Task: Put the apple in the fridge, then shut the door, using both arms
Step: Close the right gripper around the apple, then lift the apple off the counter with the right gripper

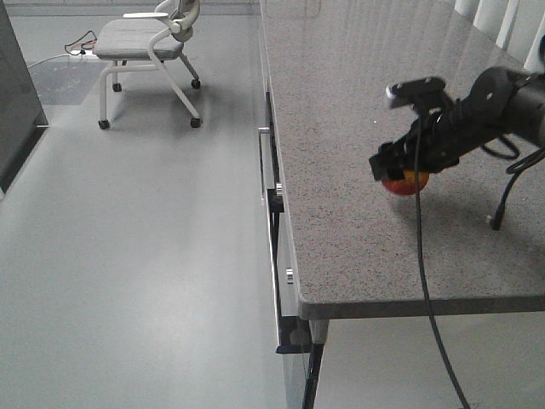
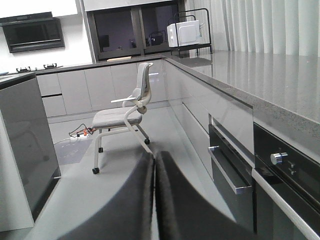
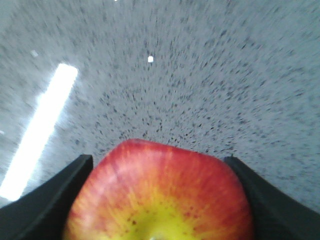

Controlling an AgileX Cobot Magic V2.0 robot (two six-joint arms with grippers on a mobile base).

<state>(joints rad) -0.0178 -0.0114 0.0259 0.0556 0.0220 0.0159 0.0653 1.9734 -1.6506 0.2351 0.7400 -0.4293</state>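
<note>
The apple, red with a yellow patch, is low over the speckled grey counter; I cannot tell whether it touches the top. My right gripper is shut on it. In the right wrist view the apple fills the gap and both black fingers press its sides. My left gripper is shut and empty, its fingers pressed together, high over the floor and pointing at a chair. A dark grey glossy panel stands at the left; I cannot tell if it is the fridge. No open door or white interior shows.
A grey wheeled chair stands on the floor ahead, also in the left wrist view. The counter front has drawers and handles and an oven. A microwave sits at the counter's far end. A black cable hangs off the counter edge.
</note>
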